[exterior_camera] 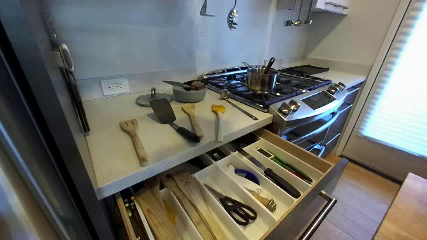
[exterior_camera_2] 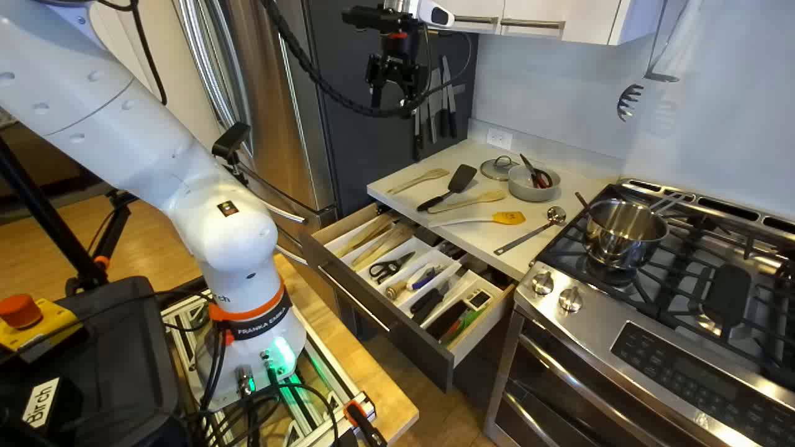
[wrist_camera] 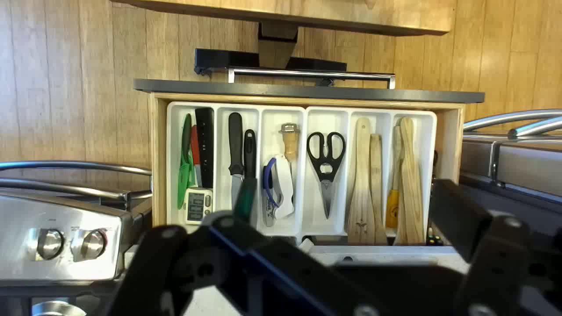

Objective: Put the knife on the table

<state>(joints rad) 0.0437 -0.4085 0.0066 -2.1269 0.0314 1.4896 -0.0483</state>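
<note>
Two black-handled knives lie side by side in one white compartment of the open drawer. The larger knife has a pale steel blade; the slimmer, darker knife is beside it, its lower part hidden by my finger. A black knife handle also shows in an exterior view, and black handles show in another. The table, a pale countertop with a thick front edge, is above the drawer; it also shows here. My gripper is open and empty, high above the drawer; its fingers are wide apart.
The drawer also holds scissors, a timer, a blue-handled utensil and wooden spoons. Spatulas, a ladle and a grey pot are on the countertop. A stove adjoins it.
</note>
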